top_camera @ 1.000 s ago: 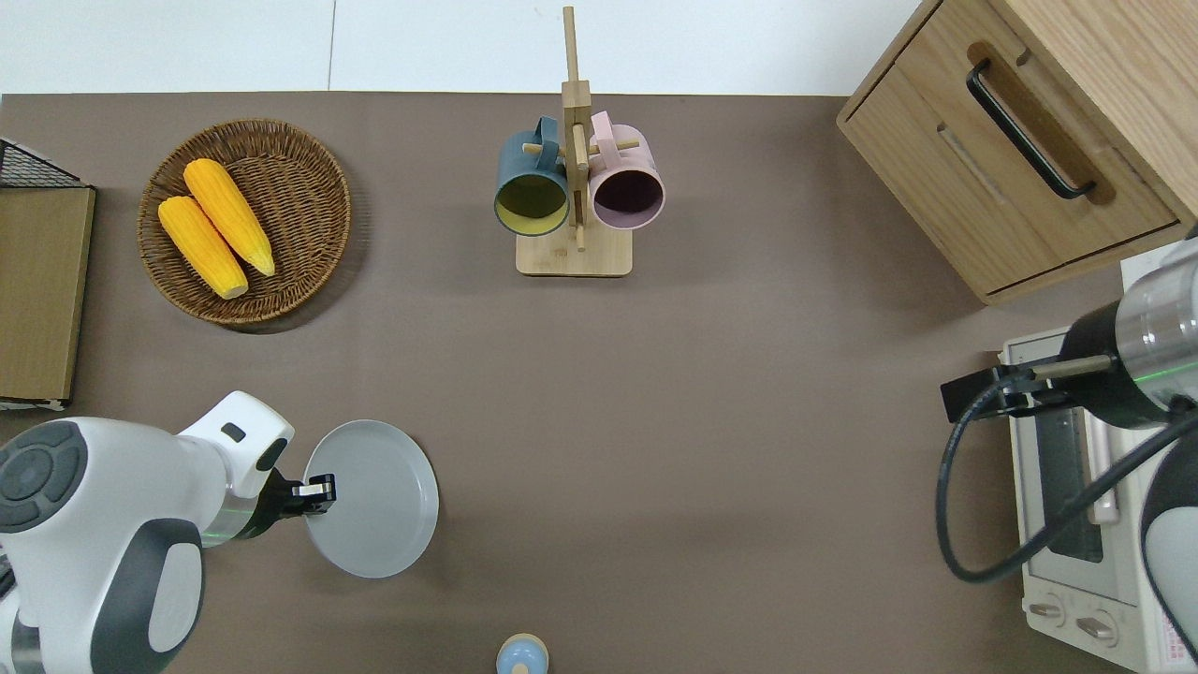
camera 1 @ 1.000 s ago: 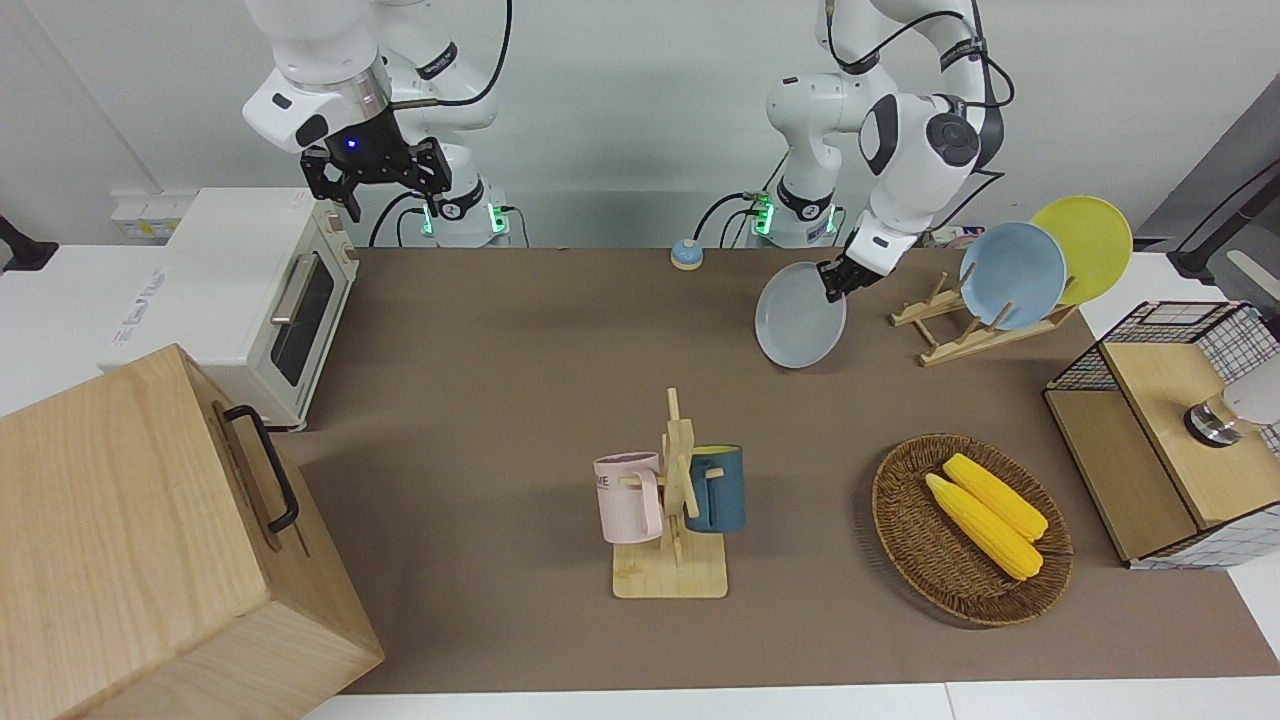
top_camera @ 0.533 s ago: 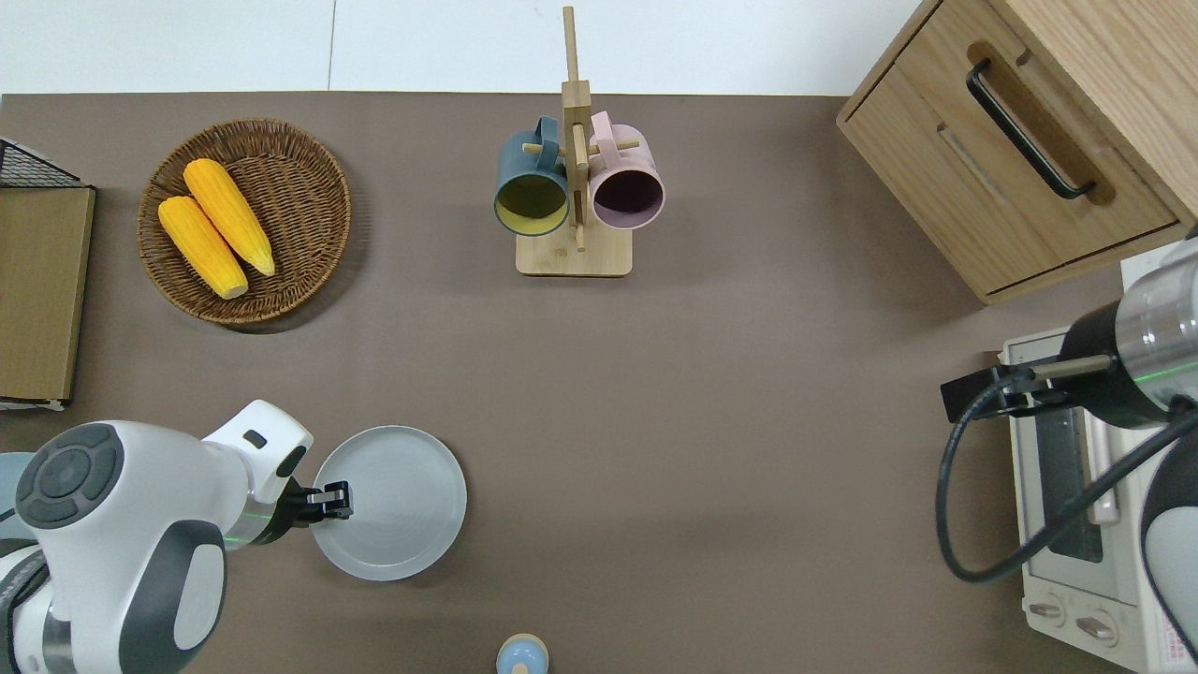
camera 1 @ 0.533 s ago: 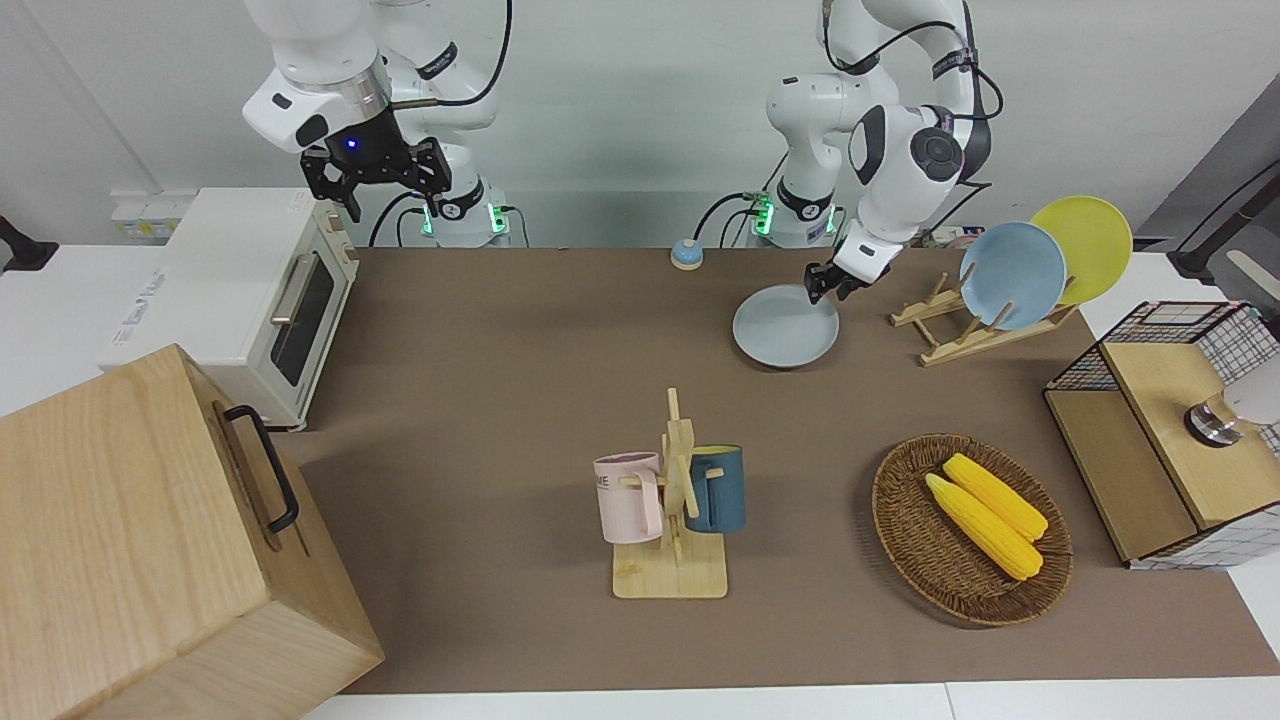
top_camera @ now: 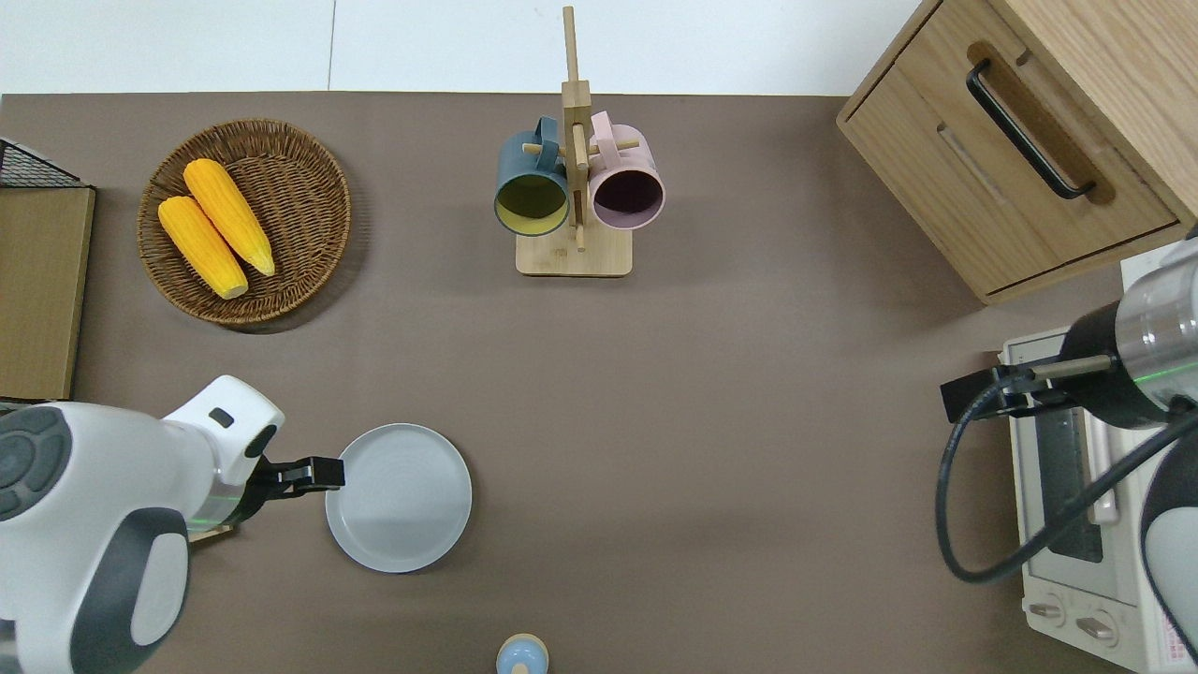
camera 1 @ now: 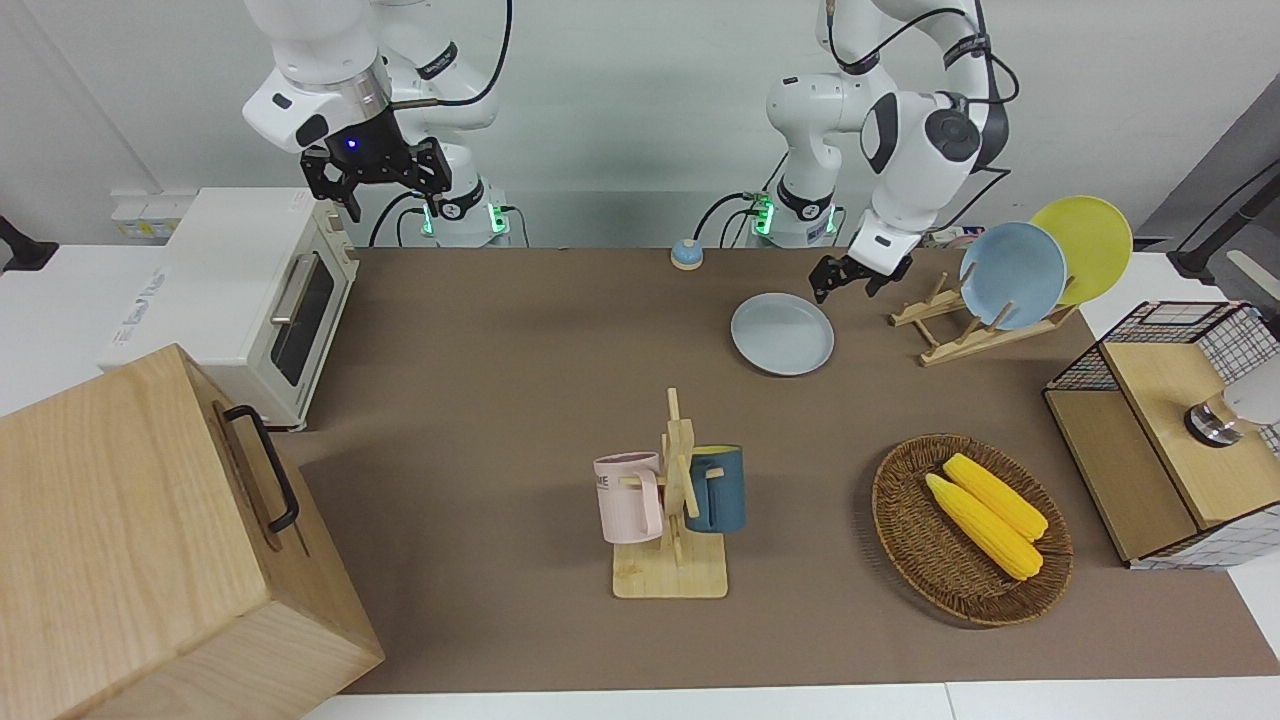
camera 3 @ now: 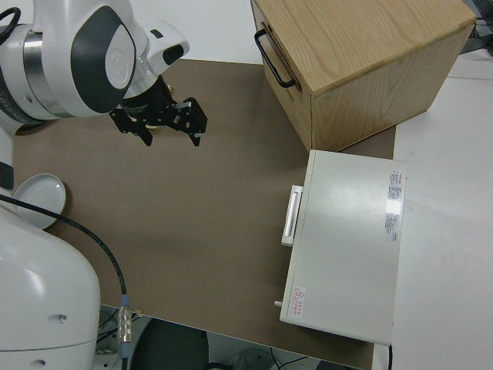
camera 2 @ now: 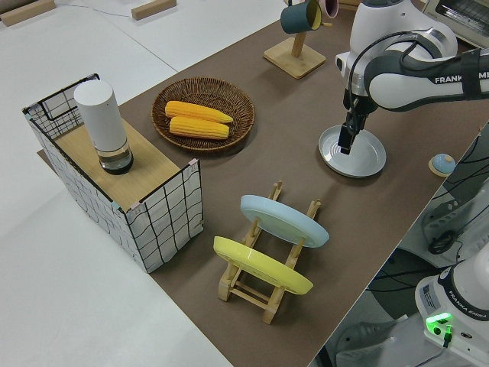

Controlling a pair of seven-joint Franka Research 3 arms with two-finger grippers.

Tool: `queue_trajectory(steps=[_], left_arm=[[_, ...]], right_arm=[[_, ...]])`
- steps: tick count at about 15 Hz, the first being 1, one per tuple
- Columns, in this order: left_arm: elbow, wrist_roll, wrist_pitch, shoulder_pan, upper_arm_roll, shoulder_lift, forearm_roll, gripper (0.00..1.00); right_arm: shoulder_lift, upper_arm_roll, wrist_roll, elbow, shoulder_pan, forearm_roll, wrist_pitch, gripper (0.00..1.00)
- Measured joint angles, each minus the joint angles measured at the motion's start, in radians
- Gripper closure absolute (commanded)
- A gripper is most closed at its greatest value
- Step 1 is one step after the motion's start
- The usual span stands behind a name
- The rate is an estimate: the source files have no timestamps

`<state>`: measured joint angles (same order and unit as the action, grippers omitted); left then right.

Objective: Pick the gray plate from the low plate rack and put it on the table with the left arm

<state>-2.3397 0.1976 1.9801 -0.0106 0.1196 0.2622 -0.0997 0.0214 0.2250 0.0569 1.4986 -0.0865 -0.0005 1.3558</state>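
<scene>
The gray plate (camera 1: 782,334) lies flat on the table's brown mat (camera 1: 500,400), beside the low plate rack (camera 1: 985,335) on the side toward the table's middle. It also shows in the overhead view (top_camera: 399,497) and the left side view (camera 2: 353,151). My left gripper (camera 1: 846,288) is open and empty, raised above the table near the plate's rim on the rack side (top_camera: 326,473), apart from the plate. The rack (camera 2: 263,287) holds a sky-blue plate (camera 1: 1012,275) and a yellow plate (camera 1: 1085,245). My right arm is parked, its gripper (camera 3: 168,132) open.
A wooden mug tree (camera 1: 678,500) with two cups stands mid-table. A wicker basket with two corn cobs (camera 1: 970,530) and a wire shelf (camera 1: 1170,430) are toward the left arm's end. A toaster oven (camera 1: 260,300) and wooden cabinet (camera 1: 150,540) are at the right arm's end. A small blue bell (camera 1: 686,254) sits nearest the robots.
The gray plate went from tilted in my left gripper to flat on the table. The gripper opened, let go and drew back toward the rack.
</scene>
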Motion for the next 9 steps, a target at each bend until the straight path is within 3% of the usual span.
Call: queue_trajectory(steps=[5,9], left_arm=[[0.237,-0.007,-0.196,0.0,-0.083,0.01,0.026,0.01],[0.387,-0.008,-0.31,0.001,-0.095,0.012,0.028,0.01]], right_arm=[[0.0,0.0,0.0,0.0,0.0,0.0,0.0,0.011],[0.0,0.0,0.0,0.0,0.0,0.0,0.0,0.013]])
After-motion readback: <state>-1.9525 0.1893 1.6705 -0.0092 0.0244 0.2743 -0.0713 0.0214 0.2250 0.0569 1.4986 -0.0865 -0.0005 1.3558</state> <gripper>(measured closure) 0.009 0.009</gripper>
